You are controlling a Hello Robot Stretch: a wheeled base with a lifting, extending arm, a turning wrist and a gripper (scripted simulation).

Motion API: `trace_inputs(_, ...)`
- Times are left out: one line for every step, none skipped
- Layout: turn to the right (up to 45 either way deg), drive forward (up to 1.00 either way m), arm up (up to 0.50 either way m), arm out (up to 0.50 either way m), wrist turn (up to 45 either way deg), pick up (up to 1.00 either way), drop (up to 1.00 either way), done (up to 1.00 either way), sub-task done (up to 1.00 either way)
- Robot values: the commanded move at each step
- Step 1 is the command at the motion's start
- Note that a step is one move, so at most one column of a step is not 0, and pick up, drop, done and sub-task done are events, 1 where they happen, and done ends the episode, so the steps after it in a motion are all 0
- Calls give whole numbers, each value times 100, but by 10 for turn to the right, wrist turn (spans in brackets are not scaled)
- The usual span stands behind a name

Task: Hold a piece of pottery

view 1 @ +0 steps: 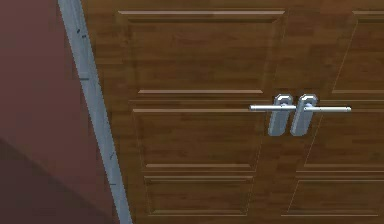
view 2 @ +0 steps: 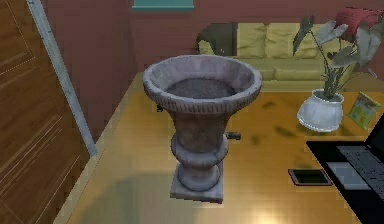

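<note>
A large grey stone-coloured pottery urn with a wide bowl, a ringed neck and a square foot fills the middle of the arm side view. Its foot is above the glossy yellow-brown tabletop, with a shadow apart from it. A small dark piece juts out beside the urn's neck on the right; I cannot tell what it is.
On the table's right are a white pot with a leafy plant, a small yellow-green card, a dark phone and an open laptop. A yellow sofa stands behind. A wooden double door with metal handles stands close ahead.
</note>
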Motion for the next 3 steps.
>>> trace_inputs(0,0,50,0,0,0,0,0,0)
trace_inputs(0,0,38,0,0,0,0,0,0)
trace_inputs(0,0,0,10,0,0,0,0,0)
